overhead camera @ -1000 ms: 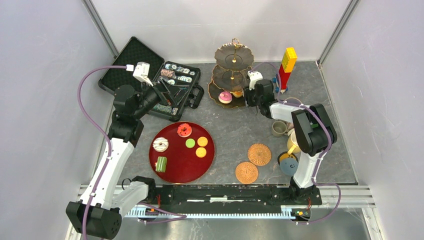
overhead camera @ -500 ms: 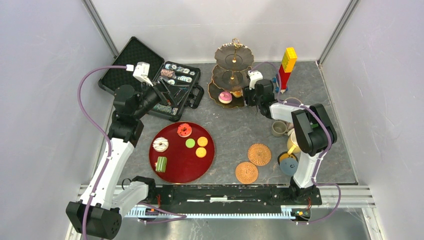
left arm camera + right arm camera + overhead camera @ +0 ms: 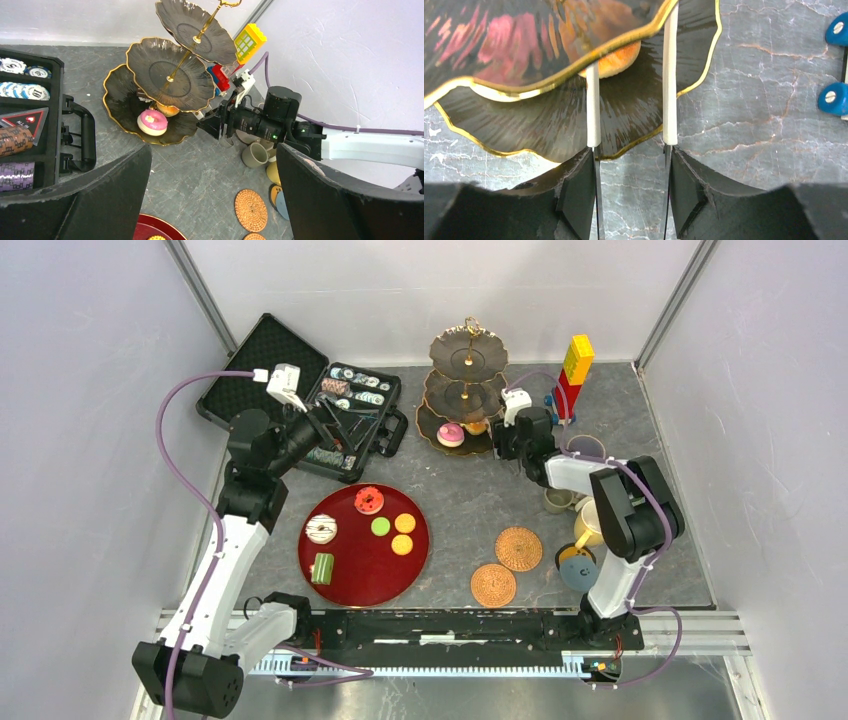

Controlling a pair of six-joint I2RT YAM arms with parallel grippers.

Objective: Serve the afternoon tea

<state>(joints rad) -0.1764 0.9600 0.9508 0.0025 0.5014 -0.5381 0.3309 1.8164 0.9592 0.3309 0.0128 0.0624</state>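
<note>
From above, the three-tier stand [image 3: 447, 348] sits at the back of the table [image 3: 470, 502]. A pink donut [image 3: 450, 434] and an orange treat [image 3: 475, 426] lie on its bottom tier. The right fingers [image 3: 503, 436] point at that tier from just beside its rim. The left fingers [image 3: 338, 426] hover over an open case of poker chips [image 3: 352, 388]. More treats lie on a red tray [image 3: 345, 585]. Two coasters [image 3: 518, 549] and several mugs [image 3: 557, 498] sit near the right arm.

From the left wrist, the left fingers [image 3: 112, 197] are spread wide, grasping nothing. Beyond them stands the stand [image 3: 170, 75], with the pink donut [image 3: 152, 122] on the bottom tier.

From the right wrist, the right fingers [image 3: 593, 105] hold white-tipped tongs reaching over the bottom tier's rim [image 3: 549, 125]. The orange treat [image 3: 616, 59] lies just ahead of their tips.
</note>
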